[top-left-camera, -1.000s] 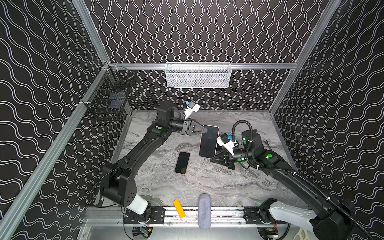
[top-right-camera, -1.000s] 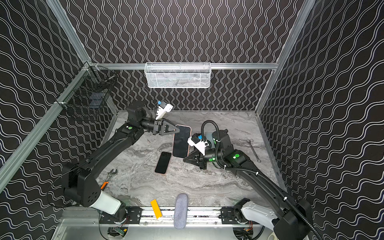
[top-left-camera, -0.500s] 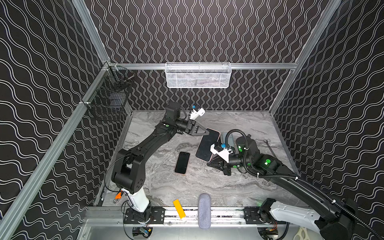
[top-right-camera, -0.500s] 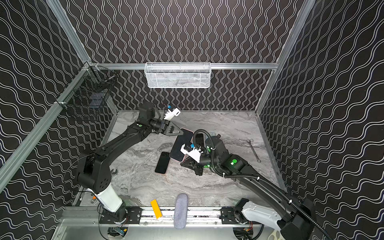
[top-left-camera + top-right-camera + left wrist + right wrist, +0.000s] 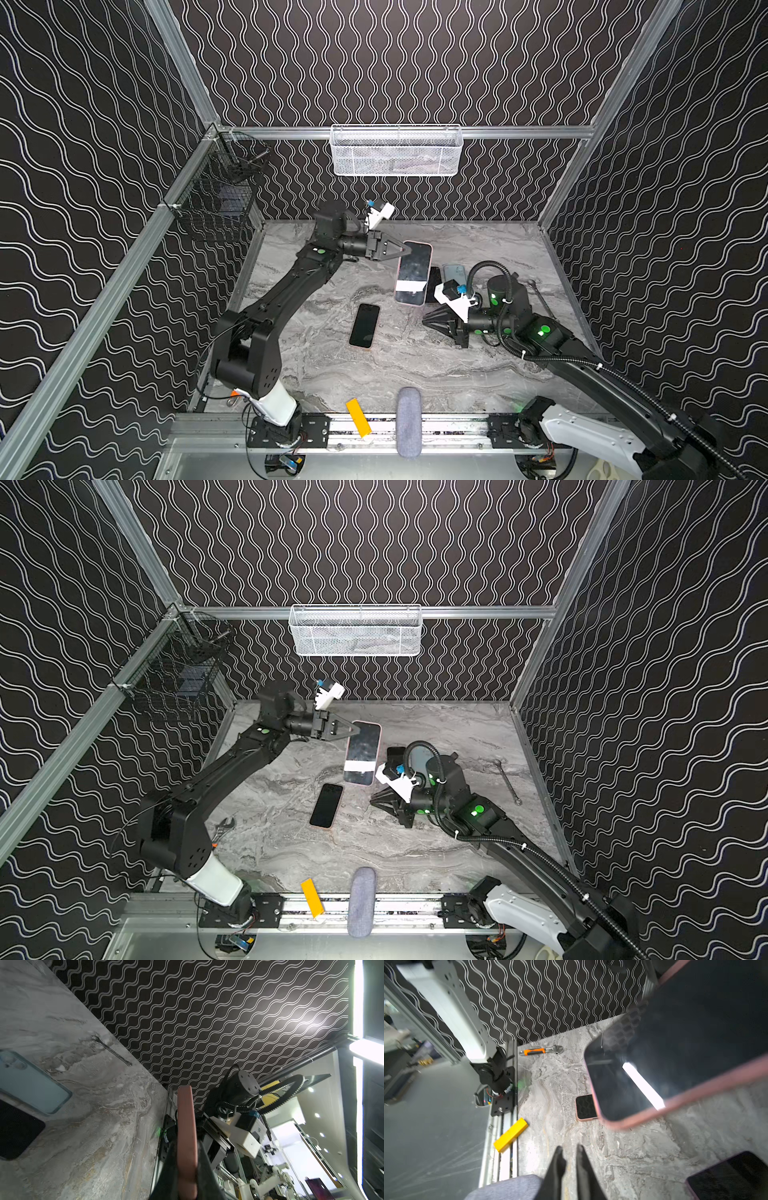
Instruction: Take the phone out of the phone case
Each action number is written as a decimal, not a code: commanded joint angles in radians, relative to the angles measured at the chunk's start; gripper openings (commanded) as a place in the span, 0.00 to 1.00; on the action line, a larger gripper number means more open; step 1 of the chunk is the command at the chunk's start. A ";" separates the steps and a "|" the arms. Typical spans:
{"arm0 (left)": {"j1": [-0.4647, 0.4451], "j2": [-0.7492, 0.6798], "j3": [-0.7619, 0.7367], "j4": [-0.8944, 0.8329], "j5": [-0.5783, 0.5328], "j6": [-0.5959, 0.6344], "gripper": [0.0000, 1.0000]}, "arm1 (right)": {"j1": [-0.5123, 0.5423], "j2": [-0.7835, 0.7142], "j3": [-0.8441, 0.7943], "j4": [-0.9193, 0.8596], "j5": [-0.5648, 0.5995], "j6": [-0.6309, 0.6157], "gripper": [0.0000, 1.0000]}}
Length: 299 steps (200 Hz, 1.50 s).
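1. The table [image 5: 415, 365] holds only bystanders. A black phone [image 5: 365, 325] lies flat near the middle, and a dark phone [image 5: 434, 280] and a pale blue case [image 5: 455, 272] lie side by side farther back. Neither arm touches any of them.
2. The phone [image 5: 412, 270] is lifted off the table between the two arms, with its screen facing up in both top views. It sits fully inside the phone case [image 5: 186, 1136]. The pink rim hugs the glass wherever it shows, and no corner looks peeled.
3. The left gripper [image 5: 408, 250] is clamped on the far end of the cased phone, one finger on each face. The lift and hold therefore look done.
4. The right gripper [image 5: 569, 1148] hangs low over the table, near the phone's near end but not touching it. Its fingers stand a narrow gap apart with nothing between them.
5. The lip of the case at the near corner is the smallest part and where the remaining work lies. All of the separating is left, so the task seems less than half done. The right gripper probably has to catch that lip and bend it back so the phone can come free.
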State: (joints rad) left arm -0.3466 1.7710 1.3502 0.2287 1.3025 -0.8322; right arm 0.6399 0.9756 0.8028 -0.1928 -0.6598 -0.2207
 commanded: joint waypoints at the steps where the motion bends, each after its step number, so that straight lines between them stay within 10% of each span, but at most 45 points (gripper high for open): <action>1: 0.017 -0.033 -0.014 0.050 -0.052 -0.032 0.00 | -0.027 -0.009 -0.003 0.059 -0.112 0.035 0.27; 99: 0.050 -0.198 -0.117 0.078 -0.239 -0.112 0.00 | -0.097 0.067 -0.021 0.249 -0.267 0.274 0.33; 299: 0.038 -0.199 -0.146 0.079 -0.062 0.008 0.00 | -0.047 0.256 0.271 -0.143 -0.262 -0.034 0.22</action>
State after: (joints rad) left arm -0.3023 1.5681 1.1957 0.2676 1.2449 -0.8478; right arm 0.5831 1.2236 1.0546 -0.3092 -0.9169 -0.2203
